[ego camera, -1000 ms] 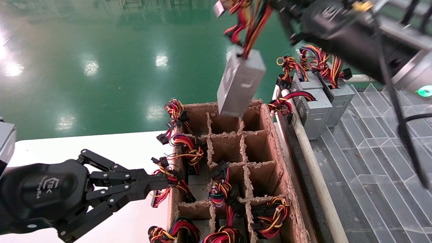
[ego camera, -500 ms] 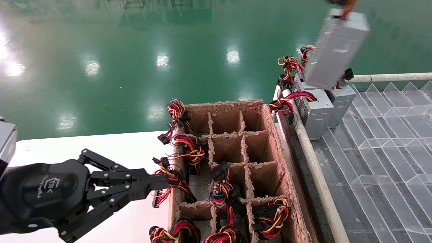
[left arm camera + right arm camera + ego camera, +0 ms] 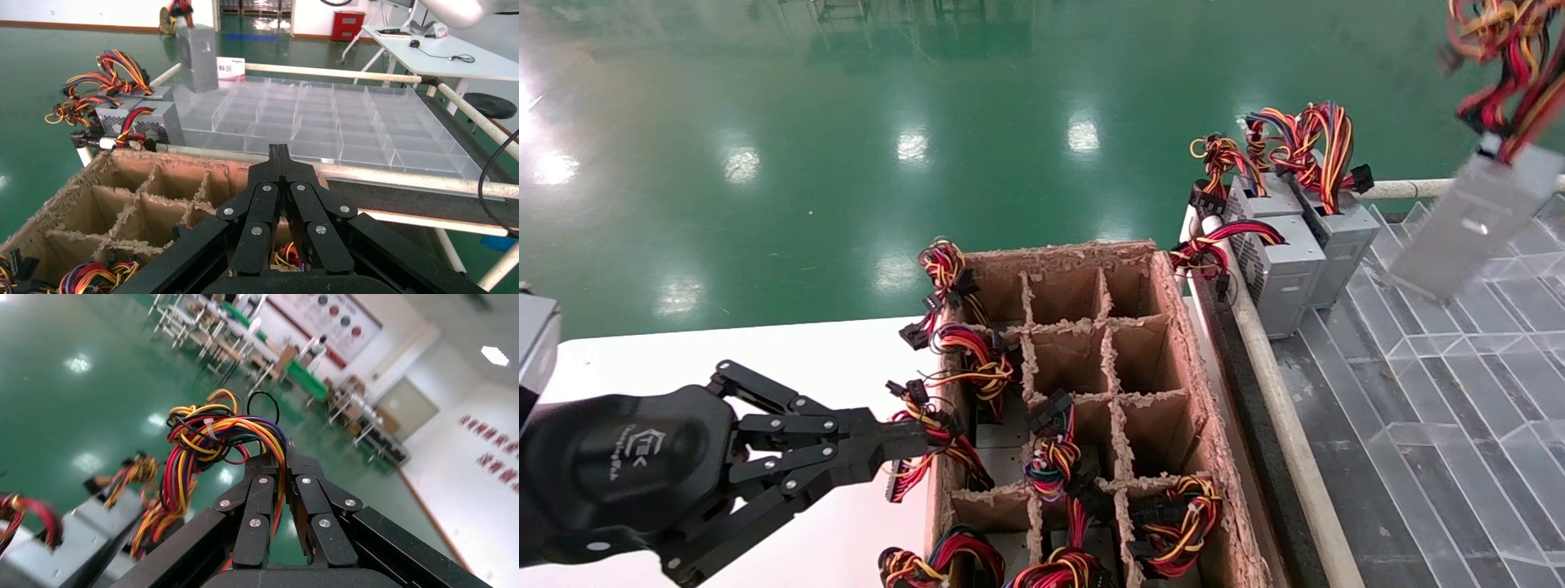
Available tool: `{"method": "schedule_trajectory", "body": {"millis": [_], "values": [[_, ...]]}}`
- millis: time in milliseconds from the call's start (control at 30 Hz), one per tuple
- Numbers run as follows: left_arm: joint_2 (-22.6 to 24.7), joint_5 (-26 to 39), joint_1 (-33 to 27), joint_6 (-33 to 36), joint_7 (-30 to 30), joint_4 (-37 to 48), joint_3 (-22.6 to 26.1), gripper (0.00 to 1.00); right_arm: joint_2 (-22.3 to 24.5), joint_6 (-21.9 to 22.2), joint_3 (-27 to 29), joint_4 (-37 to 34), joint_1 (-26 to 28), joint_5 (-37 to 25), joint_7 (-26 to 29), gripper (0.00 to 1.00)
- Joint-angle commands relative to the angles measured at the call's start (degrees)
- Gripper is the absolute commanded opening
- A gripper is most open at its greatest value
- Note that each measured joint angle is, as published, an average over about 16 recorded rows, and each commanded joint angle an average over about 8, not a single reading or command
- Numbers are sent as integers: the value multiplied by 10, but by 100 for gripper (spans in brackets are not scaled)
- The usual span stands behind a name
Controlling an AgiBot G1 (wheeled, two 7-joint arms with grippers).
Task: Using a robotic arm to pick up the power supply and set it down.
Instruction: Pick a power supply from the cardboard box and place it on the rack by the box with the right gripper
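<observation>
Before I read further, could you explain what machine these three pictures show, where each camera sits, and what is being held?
It is a two-armed robot. One camera looks down from its head; one sits on each wrist. The right hand pinches the wire bundle of a grey power supply, which hangs over a clear divided tray where three others stand. The left hand waits, shut and empty, beside a cardboard divider box that holds more wired units.

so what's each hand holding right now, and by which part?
The right hand holds the power supply by its wire bundle, not the metal case; the box hangs below. The left hand is shut on nothing.
</observation>
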Motion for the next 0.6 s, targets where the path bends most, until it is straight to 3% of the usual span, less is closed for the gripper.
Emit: {"method": "schedule_trajectory", "body": {"millis": [33, 367, 600], "values": [[0, 0, 0, 0, 0, 0, 0, 0, 8, 9, 6, 0, -22, 0, 8, 0], [0, 0, 0, 0, 0, 0, 0, 0, -21, 36, 11, -3, -78, 6, 13, 0], [0, 0, 0, 0, 0, 0, 0, 0, -44, 77, -14, -14, -84, -35, 19, 0]]}}
